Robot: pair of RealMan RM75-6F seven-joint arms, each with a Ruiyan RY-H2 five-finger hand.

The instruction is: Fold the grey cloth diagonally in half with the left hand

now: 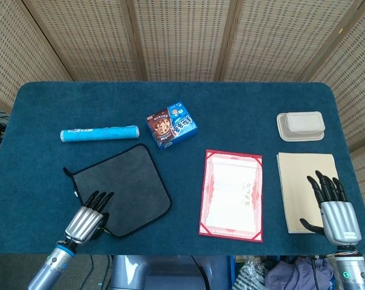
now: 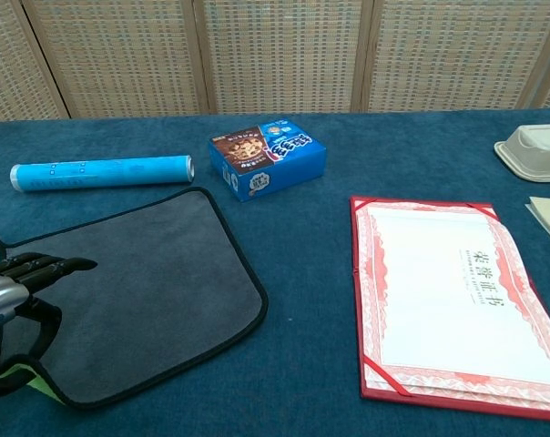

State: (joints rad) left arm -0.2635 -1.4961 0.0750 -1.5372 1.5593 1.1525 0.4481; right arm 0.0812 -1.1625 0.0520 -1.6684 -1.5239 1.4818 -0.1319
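Observation:
The grey cloth (image 1: 125,184) with black trim lies flat on the blue table, left of centre. My left hand (image 1: 86,219) is at its near-left corner. In the chest view the left hand (image 2: 15,291) has its fingers lying over the grey cloth (image 2: 157,282) and its thumb curled below. The corner there is raised and turned, showing a yellow-green underside. My right hand (image 1: 335,208) rests with its fingers spread at the table's near right edge, holding nothing.
A blue tube (image 1: 99,133) lies just behind the cloth, and a cookie box (image 1: 172,124) stands at its far right corner. A red certificate folder (image 1: 232,194) lies to the cloth's right. Further right are a beige folder (image 1: 303,181) and a white container (image 1: 300,125).

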